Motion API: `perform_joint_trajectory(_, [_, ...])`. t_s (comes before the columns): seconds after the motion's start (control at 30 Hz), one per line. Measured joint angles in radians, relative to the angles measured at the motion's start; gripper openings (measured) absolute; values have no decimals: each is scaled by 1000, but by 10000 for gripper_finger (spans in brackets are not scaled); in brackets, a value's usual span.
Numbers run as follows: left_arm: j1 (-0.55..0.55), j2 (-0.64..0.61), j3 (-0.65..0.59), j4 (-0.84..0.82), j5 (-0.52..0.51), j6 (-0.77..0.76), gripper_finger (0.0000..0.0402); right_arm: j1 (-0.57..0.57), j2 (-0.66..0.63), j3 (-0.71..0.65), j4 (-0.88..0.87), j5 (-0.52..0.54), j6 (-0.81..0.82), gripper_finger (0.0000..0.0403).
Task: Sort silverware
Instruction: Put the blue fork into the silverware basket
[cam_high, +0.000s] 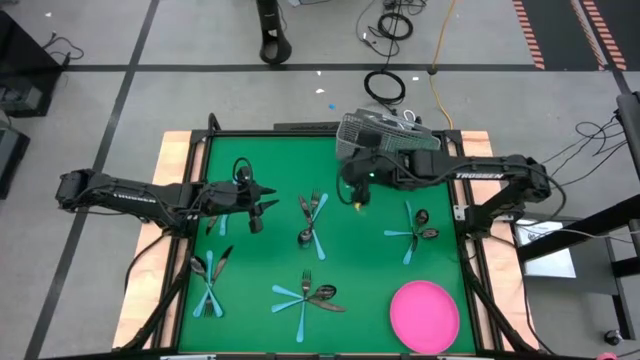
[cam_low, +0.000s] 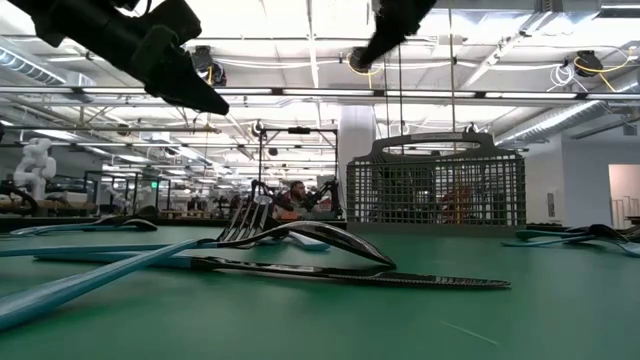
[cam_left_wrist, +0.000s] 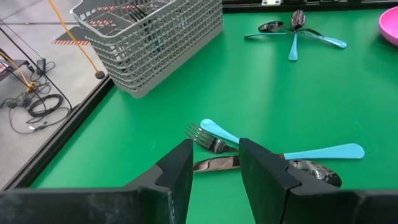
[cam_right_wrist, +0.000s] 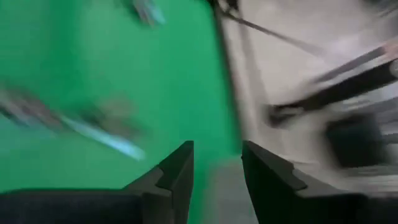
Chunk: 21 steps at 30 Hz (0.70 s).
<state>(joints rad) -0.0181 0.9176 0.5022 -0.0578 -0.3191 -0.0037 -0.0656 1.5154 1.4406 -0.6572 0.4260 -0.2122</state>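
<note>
Silverware (cam_high: 311, 219) scattered on green mat, both pincers empty, parted

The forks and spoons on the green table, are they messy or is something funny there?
Nothing looks broken or spilled. The blue-handled silverware lies in crossed little heaps across the green table, still unsorted. The grey wire-mesh caddy stands upright at the far edge.

blurred silverware (cam_right_wrist: 99, 134), pink plate (cam_left_wrist: 390, 23) cut off
</note>
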Motion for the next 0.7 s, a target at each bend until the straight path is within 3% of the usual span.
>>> perform_joint_trajectory(0.13, [-2,0,0,0,1,-16,132,4,25,0,113,-185,333,128])
perform_joint_trajectory(0.27, [-16,0,-8,-6,16,-17,132,16,50,0,143,-303,454,128])
perform_joint_trajectory(0.7, [-41,0,-17,-28,48,-42,132,103,87,-1,190,-328,640,128])
